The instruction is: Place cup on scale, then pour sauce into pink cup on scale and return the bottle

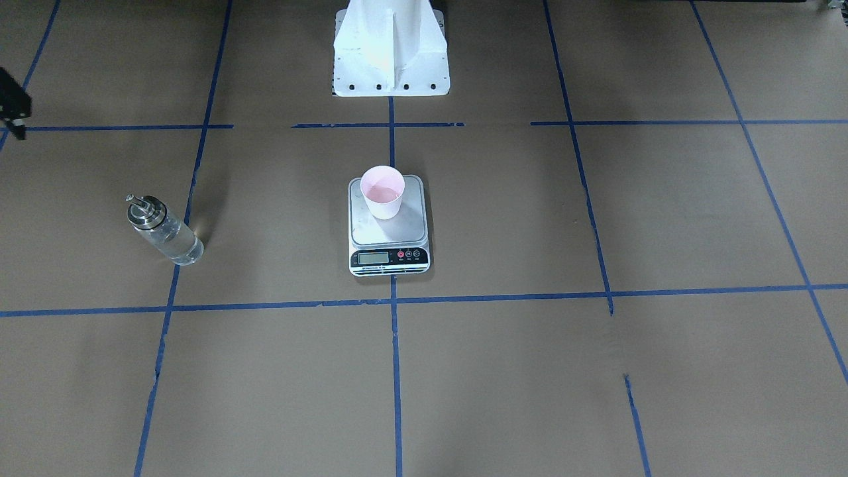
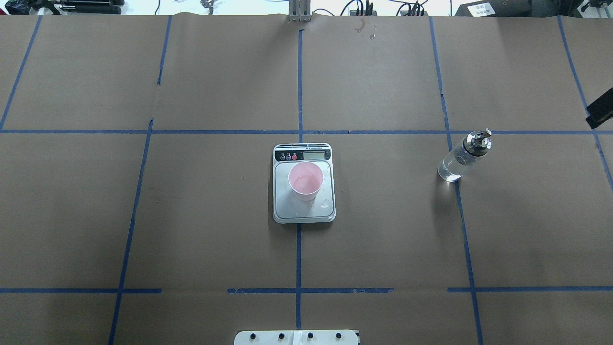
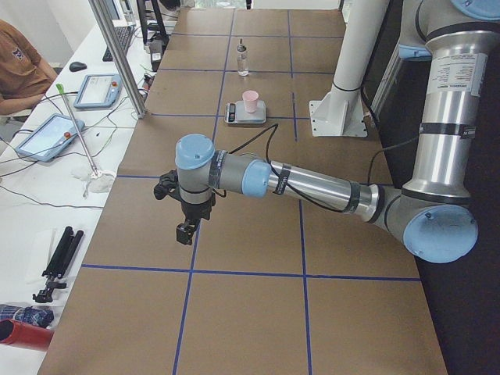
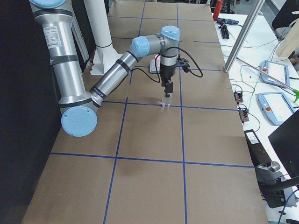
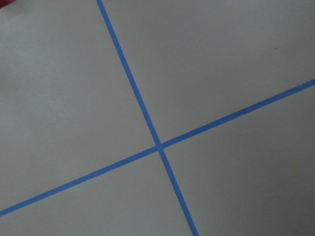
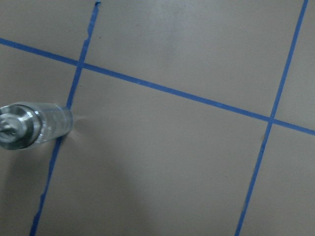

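The pale pink cup stands upright on the steel scale at the table's middle, with a little clear liquid inside; it also shows in the front view. The glass bottle with its metal cap stands upright on a blue tape line to the robot's right, holding clear sauce, and shows in the right wrist view. My right gripper is apart from the bottle, off its outer side; only a black edge of it shows overhead, and I cannot tell whether it is open or shut. My left gripper hangs far to the left; I cannot tell its state.
The robot's white base stands behind the scale. A few drops lie on the scale platform. Blue tape lines cross the brown table cover. Operators' tablets and cables lie on the white bench beyond the table's far edge.
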Motion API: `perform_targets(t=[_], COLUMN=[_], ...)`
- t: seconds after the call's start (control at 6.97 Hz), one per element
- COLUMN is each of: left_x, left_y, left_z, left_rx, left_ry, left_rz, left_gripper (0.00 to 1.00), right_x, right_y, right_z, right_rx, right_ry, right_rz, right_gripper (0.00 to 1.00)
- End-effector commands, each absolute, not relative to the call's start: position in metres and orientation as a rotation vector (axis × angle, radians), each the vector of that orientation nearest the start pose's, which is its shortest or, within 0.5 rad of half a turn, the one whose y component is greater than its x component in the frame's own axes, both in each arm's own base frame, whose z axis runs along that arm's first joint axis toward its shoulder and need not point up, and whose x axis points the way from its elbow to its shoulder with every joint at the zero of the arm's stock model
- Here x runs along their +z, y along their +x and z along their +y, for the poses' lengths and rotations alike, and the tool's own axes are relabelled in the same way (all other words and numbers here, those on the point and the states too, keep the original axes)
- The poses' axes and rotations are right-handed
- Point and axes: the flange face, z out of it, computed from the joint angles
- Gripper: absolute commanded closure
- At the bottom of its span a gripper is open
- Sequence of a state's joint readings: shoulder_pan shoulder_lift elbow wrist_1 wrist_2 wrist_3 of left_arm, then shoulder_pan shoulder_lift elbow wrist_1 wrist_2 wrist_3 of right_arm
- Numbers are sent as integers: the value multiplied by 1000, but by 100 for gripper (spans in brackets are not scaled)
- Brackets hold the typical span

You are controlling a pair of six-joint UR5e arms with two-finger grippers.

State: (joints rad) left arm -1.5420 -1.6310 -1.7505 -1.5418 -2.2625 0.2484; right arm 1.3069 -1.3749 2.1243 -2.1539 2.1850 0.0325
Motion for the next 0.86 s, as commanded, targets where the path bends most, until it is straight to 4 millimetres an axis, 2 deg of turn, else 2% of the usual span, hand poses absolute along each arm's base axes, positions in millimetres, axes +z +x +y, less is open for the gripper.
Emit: perform_targets(t=[0.0, 0.14, 0.43, 0.57, 0.72], left_x=[556, 561, 578, 586, 590], left_y=[-55, -55, -55, -56, -56], left_z=[-522, -521, -506, -501, -497], left_rx=[337, 338, 328, 321, 318], left_ry=[264, 257, 219, 204, 195], left_rz=[668, 668, 675, 676, 674], left_gripper=[0, 0, 0, 0, 0], right_x=[482, 515, 571, 626, 650], right_y=[49, 77, 83, 85, 90], right_z=[-522, -528, -515, -503, -504], right_rx=[-400, -422, -431, -406, -338], right_ry=[58, 67, 58, -4, 26], right_rz=[-775, -788, -724, -720, -708], right_gripper=[0, 0, 0, 0, 0])
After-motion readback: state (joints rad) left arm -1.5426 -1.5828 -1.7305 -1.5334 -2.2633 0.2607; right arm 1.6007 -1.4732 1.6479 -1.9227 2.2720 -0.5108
